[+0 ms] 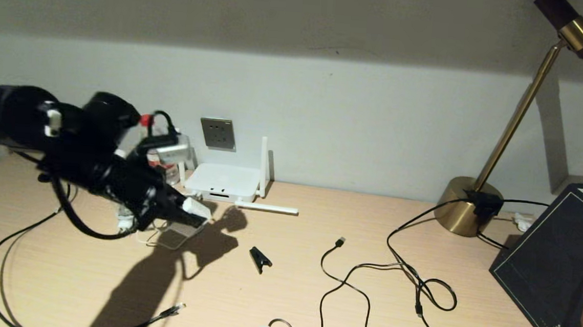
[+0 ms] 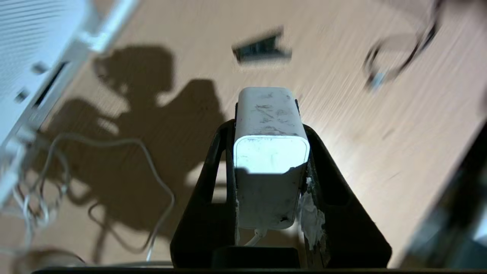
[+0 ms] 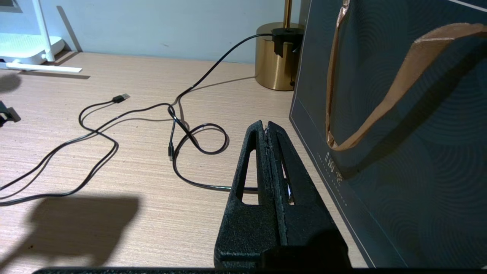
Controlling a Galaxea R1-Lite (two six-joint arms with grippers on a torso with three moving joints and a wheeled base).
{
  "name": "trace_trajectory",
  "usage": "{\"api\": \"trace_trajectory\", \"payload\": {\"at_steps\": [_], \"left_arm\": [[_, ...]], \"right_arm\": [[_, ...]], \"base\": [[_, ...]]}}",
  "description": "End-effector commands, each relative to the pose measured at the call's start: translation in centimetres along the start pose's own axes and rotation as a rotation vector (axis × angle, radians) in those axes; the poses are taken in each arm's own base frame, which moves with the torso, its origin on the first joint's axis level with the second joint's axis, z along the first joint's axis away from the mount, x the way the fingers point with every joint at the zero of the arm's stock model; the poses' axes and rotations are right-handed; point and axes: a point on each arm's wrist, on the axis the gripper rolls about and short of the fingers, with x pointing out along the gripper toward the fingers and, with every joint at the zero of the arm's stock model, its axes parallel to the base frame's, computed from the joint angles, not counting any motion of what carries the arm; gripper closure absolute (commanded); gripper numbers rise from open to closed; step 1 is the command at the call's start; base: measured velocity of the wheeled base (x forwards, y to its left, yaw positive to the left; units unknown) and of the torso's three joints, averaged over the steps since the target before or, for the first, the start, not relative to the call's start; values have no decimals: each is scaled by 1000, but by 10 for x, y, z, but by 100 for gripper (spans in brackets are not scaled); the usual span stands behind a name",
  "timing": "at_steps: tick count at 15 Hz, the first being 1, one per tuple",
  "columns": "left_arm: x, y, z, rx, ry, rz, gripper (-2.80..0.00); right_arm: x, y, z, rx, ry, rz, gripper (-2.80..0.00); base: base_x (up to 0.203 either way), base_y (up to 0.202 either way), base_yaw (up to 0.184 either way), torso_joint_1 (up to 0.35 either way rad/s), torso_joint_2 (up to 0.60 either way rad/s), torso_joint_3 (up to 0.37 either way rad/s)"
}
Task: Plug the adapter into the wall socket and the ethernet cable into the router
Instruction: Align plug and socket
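- No brand or label I can read anywhere; the dark gift bag carries a line of pale print along its lower edge, too small to make out.
- My left gripper is clamped on the adapter: white block squeezed between the two black fingers, scuffed top face toward the wrist camera, thin white cord leaving its near end.
- In the head view the adapter sits at the tip of the left gripper, lifted off the desk, just in front of the router and below-left of the wall socket.
- The arm hides the router's left side; only one upright antenna and one lying flat on the desk are clear.
- A clear container with a red bit behind the arm is mostly blocked, can't tell what it is.
- Left wrist view is motion-smeared; the small black clip and a cable end on the desk are vague shapes.
- Ethernet cable: connector lies near the front edge of the desk, well apart from the gripper, cable running off the bottom edge.
- Right gripper is pressed together, empty, hanging over the desk just beside the gift bag, near the looped black cable.
- Brass lamp is cut off at the top.
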Motion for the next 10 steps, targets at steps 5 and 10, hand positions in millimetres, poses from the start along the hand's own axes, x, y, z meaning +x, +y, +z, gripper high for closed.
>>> {"api": "trace_trajectory", "payload": {"at_steps": [5,10], "left_arm": [[-81,4,-18,-488,-285,47,0],[-22,8,-33,-513,-390,270,0]], "right_arm": [[2,0,-10,0,35,0,0],[2,0,-10,0,34,0,0]], "base": [[0,0,0,0,0,0],[0,0,0,0,0,0]]}}
